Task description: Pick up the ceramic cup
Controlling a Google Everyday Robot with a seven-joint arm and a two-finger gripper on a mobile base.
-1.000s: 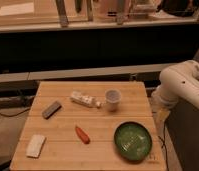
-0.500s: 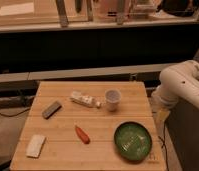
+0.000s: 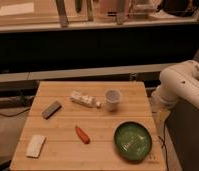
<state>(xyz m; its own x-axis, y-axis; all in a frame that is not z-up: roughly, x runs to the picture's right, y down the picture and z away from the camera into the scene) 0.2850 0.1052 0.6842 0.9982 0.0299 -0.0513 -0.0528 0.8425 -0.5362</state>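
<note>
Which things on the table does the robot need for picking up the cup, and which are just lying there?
For the job: ceramic cup, upright on the table; gripper, open, out of view past the white arm on the right.

Just lying about: white bottle, dark block, red stick, green bowl, pale block.

This looks like a robotics test area rather than a home; a plain wooden table (image 3: 135, 90) carries unrelated props set well apart, among them a ceramic cup (image 3: 112, 99) and a green bowl (image 3: 133, 141); a white robot arm (image 3: 183, 86) reaches in at the right, its gripper out of frame; a loose cable (image 3: 8, 111) lies on the floor; metal furniture legs (image 3: 61, 12) stand behind a dark partition (image 3: 93, 50).
</note>
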